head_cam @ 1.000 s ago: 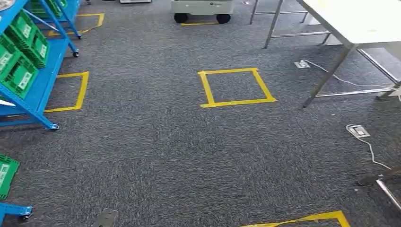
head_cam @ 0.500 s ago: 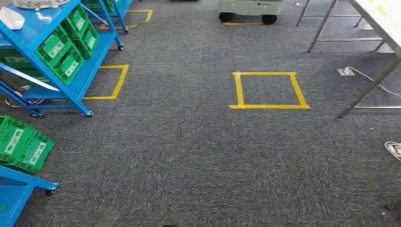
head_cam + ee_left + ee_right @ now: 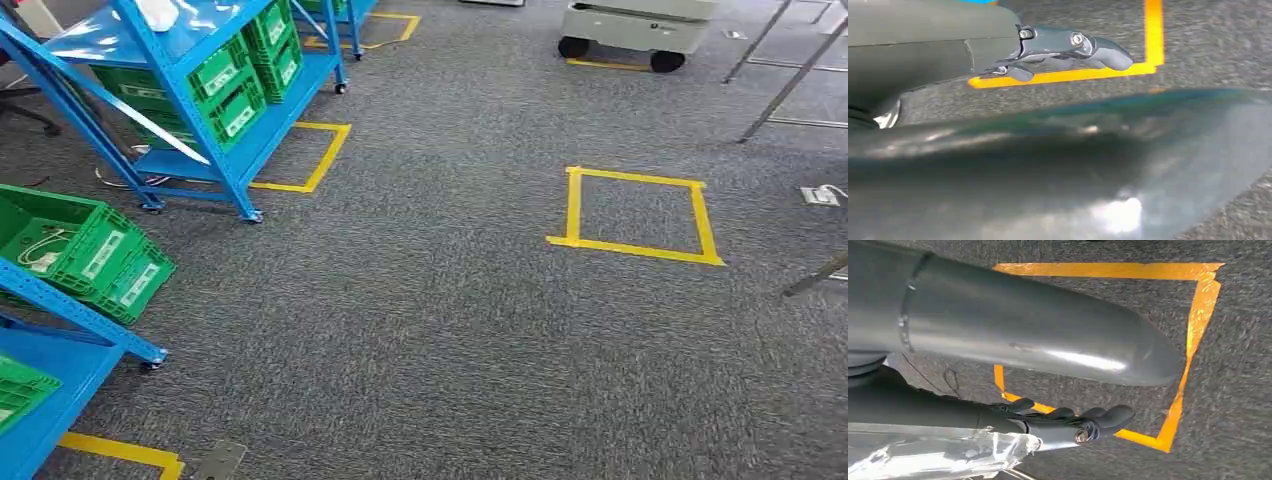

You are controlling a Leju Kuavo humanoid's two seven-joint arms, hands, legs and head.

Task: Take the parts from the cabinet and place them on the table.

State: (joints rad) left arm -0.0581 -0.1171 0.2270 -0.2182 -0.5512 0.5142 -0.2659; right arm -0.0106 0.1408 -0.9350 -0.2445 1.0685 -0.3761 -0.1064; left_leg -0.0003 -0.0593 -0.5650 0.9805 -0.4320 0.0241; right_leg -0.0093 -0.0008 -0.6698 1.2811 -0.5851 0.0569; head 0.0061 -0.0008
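A blue shelf cabinet (image 3: 232,160) on castors stands at the upper left of the head view, with green bins (image 3: 240,80) on its shelves and a white part (image 3: 158,12) on its top shelf. A second blue cabinet (image 3: 70,312) stands nearer at the left edge, and a green bin on the floor between the cabinets holds some white cable. The table shows as metal legs (image 3: 790,85) at the upper right. My left hand (image 3: 1068,50) hangs over the carpet with straight fingers and holds nothing. My right hand (image 3: 1068,422) hangs with loosely bent, spread fingers, also holding nothing.
Grey carpet runs ahead, with a yellow tape square (image 3: 575,205) right of centre and another (image 3: 322,160) beside the far cabinet. A grey wheeled cart (image 3: 640,25) is parked at the top. A floor socket (image 3: 822,196) lies at the right edge.
The camera has turned left. The cabinets have slid further into the picture and the table has passed out to the right. Nothing on the floor has itself moved.
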